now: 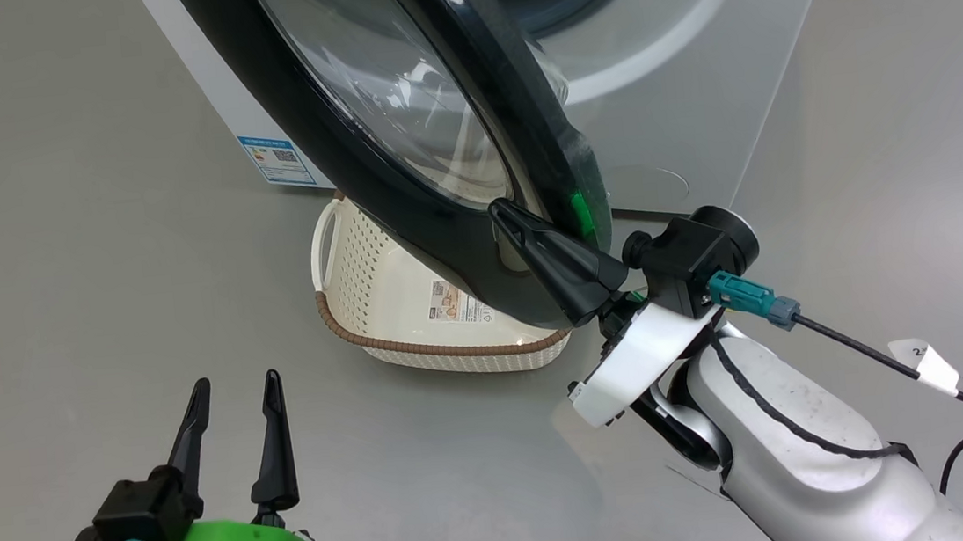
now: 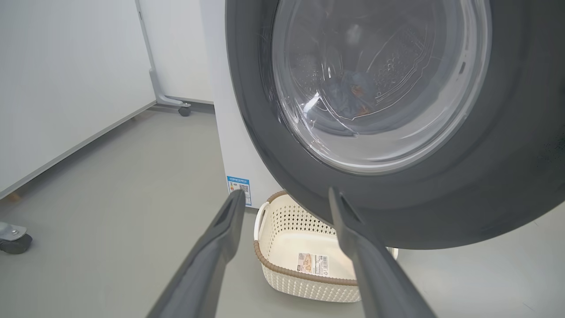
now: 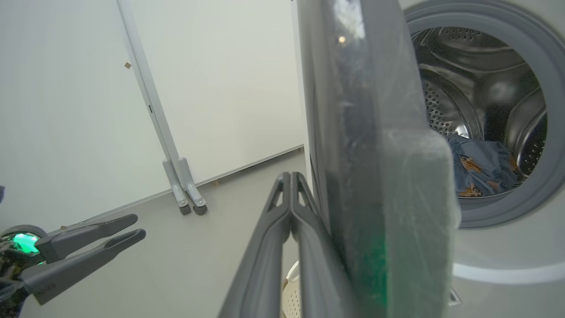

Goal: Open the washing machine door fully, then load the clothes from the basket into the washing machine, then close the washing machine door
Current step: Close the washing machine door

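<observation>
The washing machine (image 1: 691, 65) stands with its door (image 1: 425, 232) swung partway out, black rim and clear glass window facing me. My right gripper (image 1: 503, 214) is shut with nothing between its fingers; its tips lie against the door's outer face near the lower rim. In the right wrist view the shut fingers (image 3: 290, 176) run beside the door's edge (image 3: 375, 176), and light blue printed clothes (image 3: 481, 165) lie in the steel drum. The basket (image 1: 357, 265) sits on the floor under the door, holding nothing but its label sticker. My left gripper (image 1: 236, 382) hangs open at lower left, apart from everything.
A white panel on castors (image 3: 176, 176) stands to the machine's left. A castor (image 2: 13, 240) sits at the floor's left edge. A black cable (image 1: 896, 354) trails from my right wrist. A blue label (image 1: 281, 159) marks the machine's side. Grey floor surrounds the basket (image 2: 304, 260).
</observation>
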